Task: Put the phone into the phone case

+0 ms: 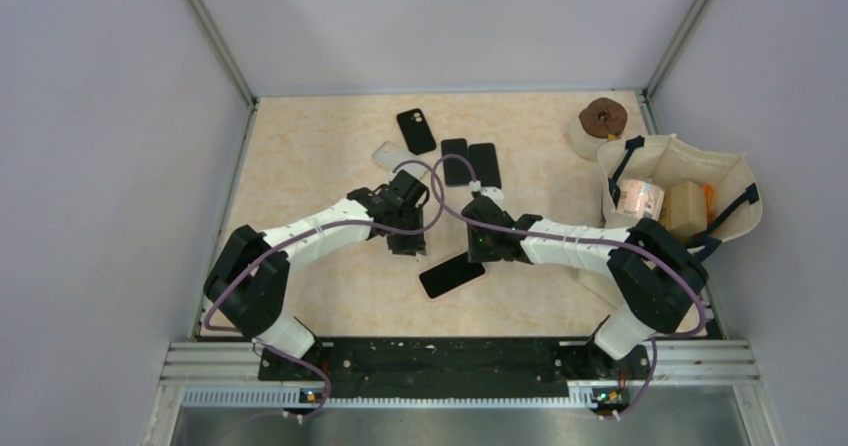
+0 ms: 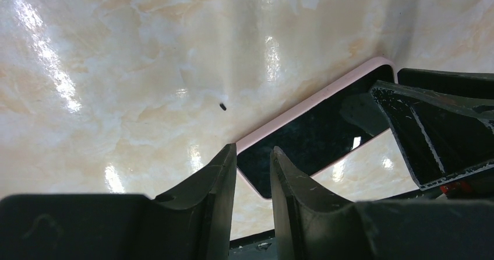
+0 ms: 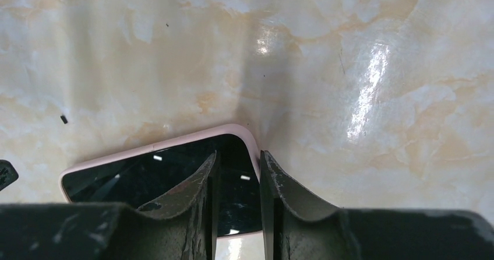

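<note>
— Overhead: light?
— Even brightness is falling from above; arms [image 1: 320, 228] are casting soft shadows.
— Wrists?
— White glare is streaking the glossy bench [image 2: 58, 79]; fingers [image 3: 192, 196] are throwing broad shade.

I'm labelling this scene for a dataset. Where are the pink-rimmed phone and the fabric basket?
pink-rimmed phone [image 1: 452, 275]: top external view, middle of its dark screen.
fabric basket [image 1: 730, 181]: top external view, inner face of its right wall.
</note>
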`<state>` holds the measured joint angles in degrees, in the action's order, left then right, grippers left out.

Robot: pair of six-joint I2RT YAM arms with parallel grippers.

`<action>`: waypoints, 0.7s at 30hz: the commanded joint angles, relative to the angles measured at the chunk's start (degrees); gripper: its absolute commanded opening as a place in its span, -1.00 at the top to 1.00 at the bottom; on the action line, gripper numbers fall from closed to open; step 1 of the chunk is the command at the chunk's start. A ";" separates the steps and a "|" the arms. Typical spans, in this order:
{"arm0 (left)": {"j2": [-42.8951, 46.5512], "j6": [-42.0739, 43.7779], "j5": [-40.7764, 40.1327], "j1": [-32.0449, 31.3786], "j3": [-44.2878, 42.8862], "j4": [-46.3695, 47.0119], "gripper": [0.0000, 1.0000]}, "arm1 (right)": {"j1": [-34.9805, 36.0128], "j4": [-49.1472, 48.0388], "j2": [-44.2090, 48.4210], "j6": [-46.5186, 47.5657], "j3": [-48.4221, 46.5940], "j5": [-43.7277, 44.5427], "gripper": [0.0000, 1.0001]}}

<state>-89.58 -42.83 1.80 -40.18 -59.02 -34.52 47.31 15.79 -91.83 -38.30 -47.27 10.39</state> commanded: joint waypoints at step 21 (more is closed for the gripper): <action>-10.66 16.21 8.59 -3.32 -8.43 1.84 0.08 | -4.42 11.93 12.19 -2.67 0.46 -10.06 -0.13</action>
<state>-98.43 -32.73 8.38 -41.43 -64.27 -33.43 43.20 26.44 -85.08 -40.05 -48.10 4.16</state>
